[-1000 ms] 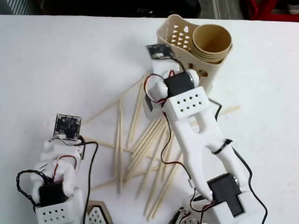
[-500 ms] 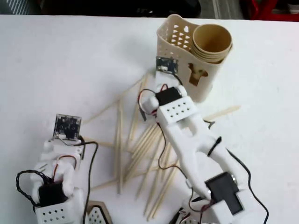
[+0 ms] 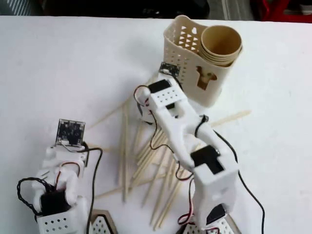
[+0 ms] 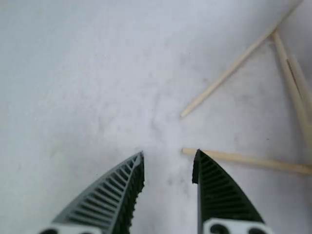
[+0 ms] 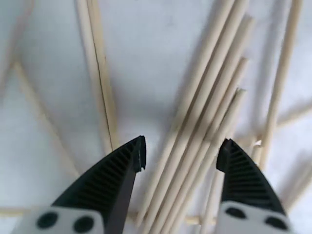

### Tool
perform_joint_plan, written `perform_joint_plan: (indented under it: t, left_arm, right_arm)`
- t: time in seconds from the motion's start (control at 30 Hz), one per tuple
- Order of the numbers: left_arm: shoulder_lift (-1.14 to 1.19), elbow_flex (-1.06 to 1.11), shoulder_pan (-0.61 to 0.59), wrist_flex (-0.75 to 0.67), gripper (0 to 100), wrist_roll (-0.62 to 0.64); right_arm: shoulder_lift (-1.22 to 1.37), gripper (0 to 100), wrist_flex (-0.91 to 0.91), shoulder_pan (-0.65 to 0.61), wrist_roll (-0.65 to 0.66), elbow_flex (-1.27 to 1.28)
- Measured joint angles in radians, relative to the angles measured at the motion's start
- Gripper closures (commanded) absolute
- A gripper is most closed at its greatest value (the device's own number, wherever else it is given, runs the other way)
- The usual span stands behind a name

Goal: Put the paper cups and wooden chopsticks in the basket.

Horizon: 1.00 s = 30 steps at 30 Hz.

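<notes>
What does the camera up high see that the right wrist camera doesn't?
High view: the basket with paper cups stacked inside it, plus the left arm and the right arm over the table. Right wrist view: the right hand close up, its fingers open, with a bundle of wooden chopsticks seen between them. Both: wooden chopsticks scattered on the white table.

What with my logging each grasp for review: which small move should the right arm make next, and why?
Probably lower the right gripper straight down. It is open and straddles a bundle of chopsticks lying flat on the table, with none gripped yet.
</notes>
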Motion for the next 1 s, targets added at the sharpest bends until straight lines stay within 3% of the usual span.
perform_joint_plan:
  t: [0.17, 0.37, 0.83, 1.0]
  left_arm:
    - [0.0, 0.0, 0.0, 0.0, 83, 0.0]
    - [0.0, 0.0, 0.0, 0.0, 83, 0.0]
    - [0.0, 0.0, 0.0, 0.0, 83, 0.0]
    - [0.0, 0.0, 0.0, 0.0, 83, 0.0]
  right_arm:
    - [0.089, 77.4, 0.002, 0.0, -0.034, -0.049]
    - [0.133, 98.7, 0.006, 0.035, -0.041, -0.055]
    - [0.117, 98.1, 0.158, 0.083, -0.038, -0.098]
    - [0.043, 98.1, 0.206, 0.083, 0.018, -0.143]
